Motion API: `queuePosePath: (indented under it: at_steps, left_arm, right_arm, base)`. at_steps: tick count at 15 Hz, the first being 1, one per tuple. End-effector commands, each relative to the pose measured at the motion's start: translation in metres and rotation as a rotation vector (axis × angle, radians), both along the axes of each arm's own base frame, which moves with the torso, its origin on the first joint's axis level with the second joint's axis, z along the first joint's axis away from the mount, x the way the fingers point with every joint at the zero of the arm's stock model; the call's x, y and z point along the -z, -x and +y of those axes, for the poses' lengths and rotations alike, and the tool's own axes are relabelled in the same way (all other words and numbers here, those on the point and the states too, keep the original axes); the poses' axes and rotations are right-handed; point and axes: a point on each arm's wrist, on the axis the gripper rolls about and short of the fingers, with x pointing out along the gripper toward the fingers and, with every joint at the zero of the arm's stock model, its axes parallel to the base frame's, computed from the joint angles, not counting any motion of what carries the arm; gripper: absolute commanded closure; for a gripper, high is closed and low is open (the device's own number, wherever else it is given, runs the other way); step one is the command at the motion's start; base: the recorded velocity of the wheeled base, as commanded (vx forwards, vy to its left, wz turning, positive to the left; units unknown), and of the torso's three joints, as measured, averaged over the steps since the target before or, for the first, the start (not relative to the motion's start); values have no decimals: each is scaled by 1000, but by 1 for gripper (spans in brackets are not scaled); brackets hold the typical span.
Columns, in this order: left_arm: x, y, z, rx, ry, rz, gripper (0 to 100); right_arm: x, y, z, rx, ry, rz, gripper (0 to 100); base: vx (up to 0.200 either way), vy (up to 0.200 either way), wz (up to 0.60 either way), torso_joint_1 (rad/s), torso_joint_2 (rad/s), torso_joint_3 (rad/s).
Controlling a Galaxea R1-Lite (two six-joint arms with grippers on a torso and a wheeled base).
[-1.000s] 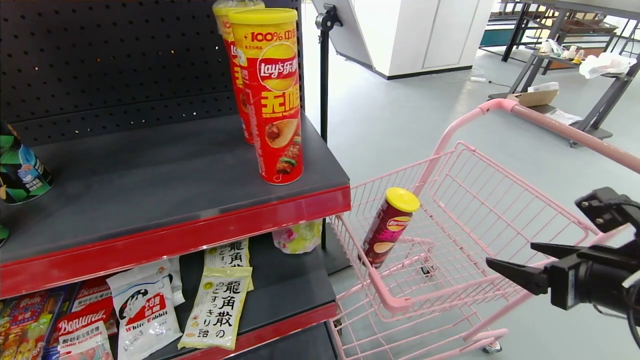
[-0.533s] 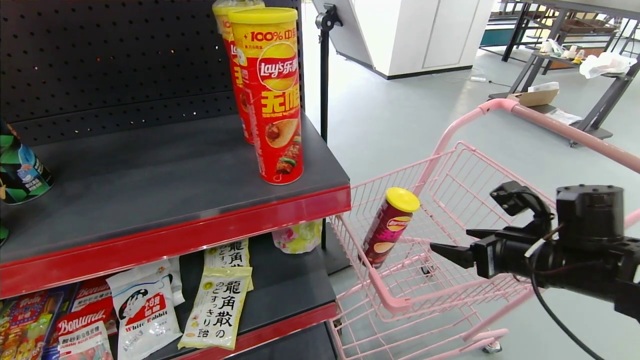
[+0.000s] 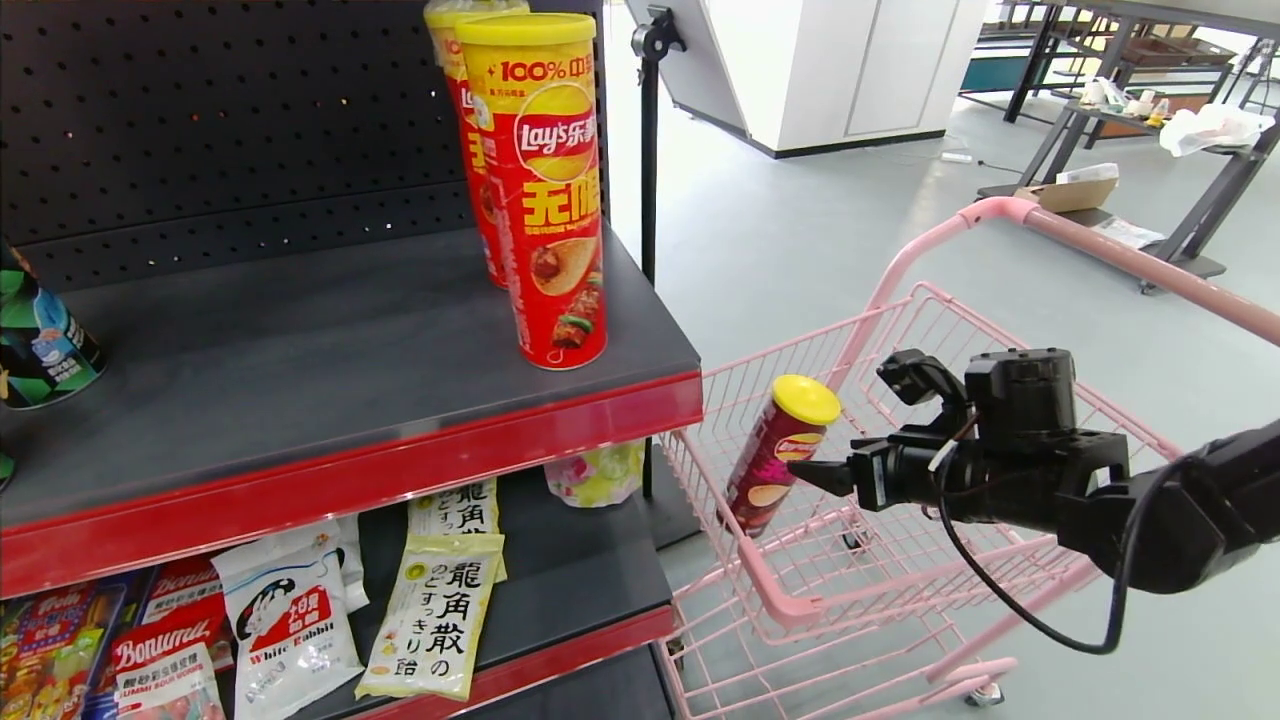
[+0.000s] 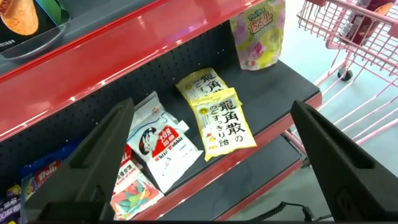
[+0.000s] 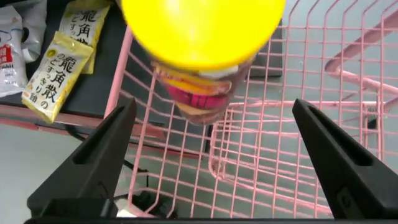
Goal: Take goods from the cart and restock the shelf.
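right arm: stretched level across cart (image 3: pixel 930 300) | right claw (image 3: pixel 845 420): spread wide, aimed at tilted can (image 3: pixel 780 455) lid | left claw (image 4: pixel 211 106): spread wide, facing lower shelf (image 4: pixel 273 81) bags (image 4: pixel 217 121)

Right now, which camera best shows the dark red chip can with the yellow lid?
Head view: the dark red, yellow-lidded chip can shows whole, tilted inside the pink wire cart. The right wrist view looks onto its lid and little of the body. The left wrist view catches a dark red scrap behind cart wires.
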Motion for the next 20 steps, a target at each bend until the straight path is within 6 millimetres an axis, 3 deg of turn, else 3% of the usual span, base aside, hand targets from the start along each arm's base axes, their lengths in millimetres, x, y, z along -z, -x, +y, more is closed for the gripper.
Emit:
queuePosePath:
  at_steps: [1,11,16,17,20]
  left_arm:
    - [0,-1,0,-6,-5,11,0]
    - [0,-4,-1,-8,-11,27,0]
    - [-1,-4,-1,-12,-12,26,0]
    - [-1,-4,-1,-12,-12,26,0]
    - [-1,-4,-1,-12,-12,26,0]
  right_arm:
    - [13,-13,4,-1,1,10,0]
    - [21,-41,25,-20,-28,-8,0]
    - [34,-53,37,-38,-33,-31,0]
    - [36,-53,38,-38,-35,-36,100]
    - [41,-55,38,-22,-55,-48,100]
  base:
    - [0,0,0,0,0,0]
    - [0,0,0,0,0,0]
    - [0,0,0,0,0,0]
    - [0,0,0,0,0,0]
    - [0,0,0,0,0,0]
